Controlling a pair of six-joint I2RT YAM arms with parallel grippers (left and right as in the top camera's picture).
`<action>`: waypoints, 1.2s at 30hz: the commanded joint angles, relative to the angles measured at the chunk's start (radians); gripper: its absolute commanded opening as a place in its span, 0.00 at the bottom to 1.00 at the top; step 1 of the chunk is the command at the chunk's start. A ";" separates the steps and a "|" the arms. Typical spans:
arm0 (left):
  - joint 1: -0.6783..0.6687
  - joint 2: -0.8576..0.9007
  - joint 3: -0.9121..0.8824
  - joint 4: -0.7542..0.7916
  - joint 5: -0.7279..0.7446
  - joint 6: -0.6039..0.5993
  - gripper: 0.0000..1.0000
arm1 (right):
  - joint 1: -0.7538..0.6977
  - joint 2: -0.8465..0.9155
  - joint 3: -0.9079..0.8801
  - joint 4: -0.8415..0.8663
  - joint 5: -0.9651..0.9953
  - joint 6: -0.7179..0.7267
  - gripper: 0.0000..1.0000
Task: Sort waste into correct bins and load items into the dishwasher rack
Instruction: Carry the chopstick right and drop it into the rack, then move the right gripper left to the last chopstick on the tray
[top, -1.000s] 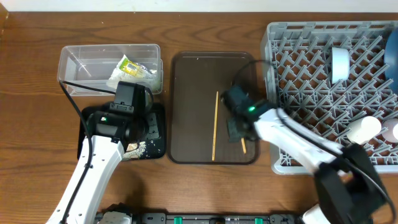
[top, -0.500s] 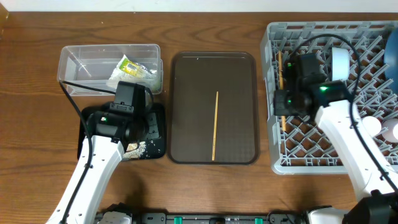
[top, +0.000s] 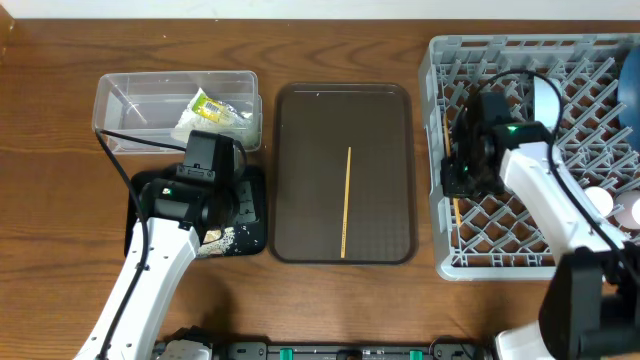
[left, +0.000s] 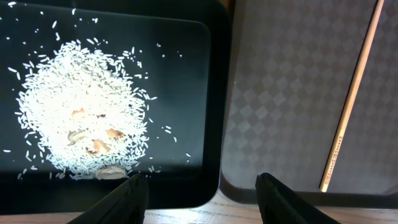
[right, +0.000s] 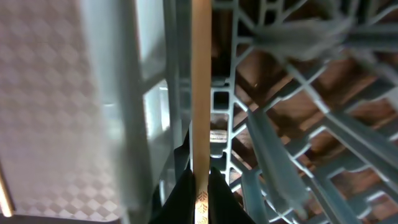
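Right gripper has swung from the brown tray to the dishwasher rack's left edge w/ a chopstick, jaws clenching it. It should be lowering it flat btwn pegs before releasing. Second chopstick is lying mid-tray. Left gripper is hanging released over the black tray.

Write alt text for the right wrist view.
The right gripper pinches a wooden chopstick that runs straight up the frame, lying in the grey dishwasher rack just inside its side wall. Beyond that wall, at the left of the frame, the brown serving tray shows its checkered surface.
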 joint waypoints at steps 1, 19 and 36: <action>0.004 -0.009 0.005 -0.002 -0.005 -0.002 0.59 | 0.010 0.012 -0.008 -0.002 -0.011 -0.013 0.08; 0.004 -0.009 0.005 -0.002 -0.005 -0.002 0.59 | 0.037 -0.270 0.066 0.126 -0.131 -0.058 0.36; 0.004 -0.009 0.005 -0.002 -0.006 -0.006 0.59 | 0.417 0.006 0.059 0.280 -0.079 0.170 0.41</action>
